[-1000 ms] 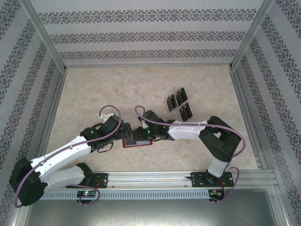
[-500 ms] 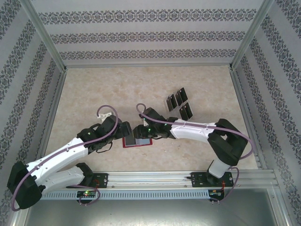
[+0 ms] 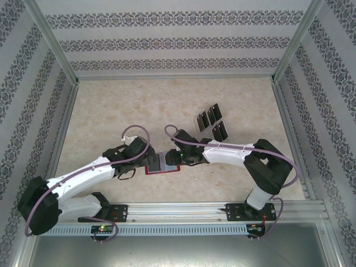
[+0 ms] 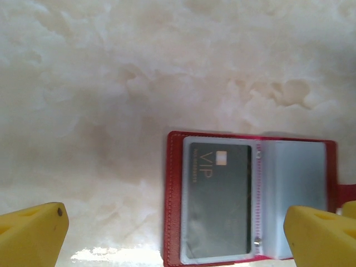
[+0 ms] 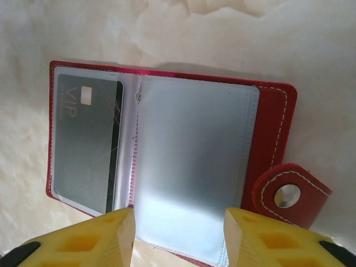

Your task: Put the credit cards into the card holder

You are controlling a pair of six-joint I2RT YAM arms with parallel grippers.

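Observation:
The red card holder (image 3: 162,168) lies open on the table between both grippers. One black credit card (image 4: 219,200) marked VIP sits in its left clear sleeve; the same card (image 5: 86,142) appears in the right wrist view. The right sleeve (image 5: 192,167) holds nothing, and the clasp tab (image 5: 289,194) sticks out beside it. My left gripper (image 4: 175,239) is open wide, above the holder's left end. My right gripper (image 5: 179,239) is open over the empty sleeve's near edge. Several black cards (image 3: 210,123) sit in a clear rack further back on the right.
The marble-patterned tabletop (image 3: 111,111) is bordered by patterned walls and metal posts. A metal rail (image 3: 183,211) with both arm bases runs along the near edge. The racked cards lie just behind the right arm's forearm (image 3: 222,153).
My left gripper has come down slightly. The right gripper has drawn back slightly to the right, uncovering more of the holder's grey inside.

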